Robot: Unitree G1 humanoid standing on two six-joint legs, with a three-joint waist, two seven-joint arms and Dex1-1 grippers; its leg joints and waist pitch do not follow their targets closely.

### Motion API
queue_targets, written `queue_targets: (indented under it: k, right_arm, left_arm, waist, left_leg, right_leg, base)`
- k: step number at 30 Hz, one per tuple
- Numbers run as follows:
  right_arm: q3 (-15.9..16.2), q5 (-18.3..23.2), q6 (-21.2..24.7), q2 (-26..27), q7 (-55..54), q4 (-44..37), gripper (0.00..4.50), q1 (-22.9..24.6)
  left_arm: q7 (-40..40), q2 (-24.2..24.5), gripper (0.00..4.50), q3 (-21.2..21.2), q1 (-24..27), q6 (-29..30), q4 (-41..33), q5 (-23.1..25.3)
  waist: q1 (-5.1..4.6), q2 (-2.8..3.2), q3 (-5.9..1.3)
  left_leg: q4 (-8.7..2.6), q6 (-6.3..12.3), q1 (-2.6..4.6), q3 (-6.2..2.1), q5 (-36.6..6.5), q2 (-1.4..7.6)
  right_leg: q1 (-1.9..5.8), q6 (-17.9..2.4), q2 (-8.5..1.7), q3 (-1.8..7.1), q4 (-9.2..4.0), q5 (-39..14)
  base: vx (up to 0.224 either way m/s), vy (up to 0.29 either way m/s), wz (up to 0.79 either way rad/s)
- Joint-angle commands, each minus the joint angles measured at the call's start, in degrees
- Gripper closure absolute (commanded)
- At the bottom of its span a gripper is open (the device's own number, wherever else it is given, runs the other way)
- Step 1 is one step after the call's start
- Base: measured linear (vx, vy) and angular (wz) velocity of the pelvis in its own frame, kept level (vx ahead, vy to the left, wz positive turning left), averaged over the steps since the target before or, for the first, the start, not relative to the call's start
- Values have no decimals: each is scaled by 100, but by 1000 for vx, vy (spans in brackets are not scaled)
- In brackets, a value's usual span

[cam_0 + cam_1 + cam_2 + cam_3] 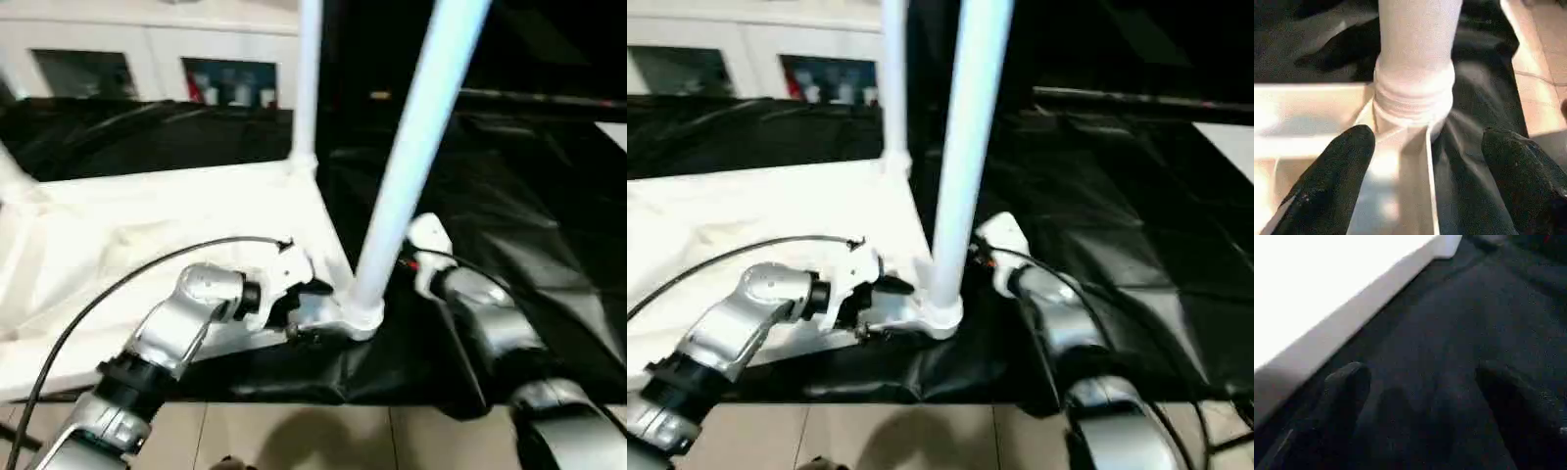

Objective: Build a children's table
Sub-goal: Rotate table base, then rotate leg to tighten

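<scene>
From my head, the top [147,235] lies upside down on the black cloth [529,196], its white underside facing me, and three legs show standing in its corners: the near leg [411,147] rises from the near right corner socket [351,315] and leans slightly to my right, a second leg [310,78] stands at the far right corner, and a stub of a third [12,176] shows at the far left. My left gripper [294,294] sits low against the top just beside that near socket, on its left side; my right gripper [416,257] is just to the right of the same leg's foot, over the cloth. The leg's long axis runs nearly straight up between my two wrists, so I judge either arm could reach it, the left being the one already at the socket. Through my left wrist, my fingers [1327,181] are spread wide with the top's corner edge between them, and the leg's threaded collar [1413,98] stands straight ahead in the gap, seated in the socket. Through my right wrist, my fingers [1342,396] are likewise spread but empty over the cloth, with the top's edge [1352,318] running past on one side, apart from them.
</scene>
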Motion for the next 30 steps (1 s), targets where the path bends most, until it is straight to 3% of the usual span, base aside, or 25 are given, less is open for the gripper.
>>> queue_targets:
  k: [1,3,4,5,6,8,10,14,20,30]
  right_arm:
    - [-39,3,217,-325,227,-426,47,133]
    - [-23,10,267,-393,302,-546,47,186]
    - [-11,44,323,-436,385,-667,47,234]
    - [92,328,752,-778,1107,-1621,47,624]
    - [92,328,752,-778,1107,-1621,47,624]
    - [181,580,1139,-1111,1702,-2401,47,940]
    - [208,678,1254,-1220,1877,-2626,47,1027]
    - [436,1308,2027,-1818,2789,-3812,47,1409]
    - [464,1474,2666,-2066,3114,-4473,47,1610]
    - [522,1544,3045,-2153,3038,-4833,47,1645]
  left_arm:
    - [-64,254,76,-90,89,587,-379,16]
    - [-18,291,80,-94,107,628,-449,72]
    - [32,285,106,-82,105,676,-468,93]
    - [329,303,106,-57,81,957,-609,275]
    - [329,303,121,-57,81,957,-609,275]
    - [469,356,133,-93,71,1219,-750,304]
    - [505,350,145,-93,69,1260,-772,299]
    - [675,258,184,-150,42,1231,-738,414]
    - [528,288,239,-314,109,1440,-1008,306]
    - [579,412,321,-445,155,1347,-885,468]
  waist:
    - [-17,18,-360]
    - [-16,27,-359]
    - [-17,27,-355]
    - [-10,1,-349]
    - [21,10,-358]
    - [16,5,-361]
    - [23,-6,-345]
    - [29,-1,-333]
    - [38,-4,-339]
    - [40,-7,-335]
  left_leg:
    - [-405,-39,160,-72,-1516,131]
    - [-400,-43,156,-71,-1515,120]
    - [-400,-49,150,-70,-1526,116]
    - [-405,-21,144,-70,-1535,113]
    - [-402,44,147,-86,-1474,145]
    - [-398,94,129,-84,-1405,128]
    - [-402,115,128,-86,-1462,129]
    - [-418,103,138,-105,-1675,136]
    - [-415,81,126,-118,-1574,149]
    - [-409,31,123,-117,-1571,137]
  right_leg:
    - [226,-1266,-270,204,-437,-955]
    - [217,-1207,-277,205,-466,-1115]
    - [213,-1192,-277,207,-473,-1155]
    - [246,-1111,-246,210,-475,-1129]
    - [239,-1089,-275,215,-462,-980]
    - [246,-1081,-268,207,-461,-993]
    - [224,-1071,-276,206,-489,-1164]
    - [227,-951,-275,203,-548,-1588]
    - [200,-955,-301,206,-544,-1620]
    - [195,-910,-299,207,-549,-1660]
  base:
    - [0,0,0]
    - [0,0,0]
    - [0,0,0]
    - [0,0,0]
    - [0,0,0]
    - [0,0,0]
    - [0,0,0]
    - [0,0,0]
    - [0,0,0]
    - [0,0,0]
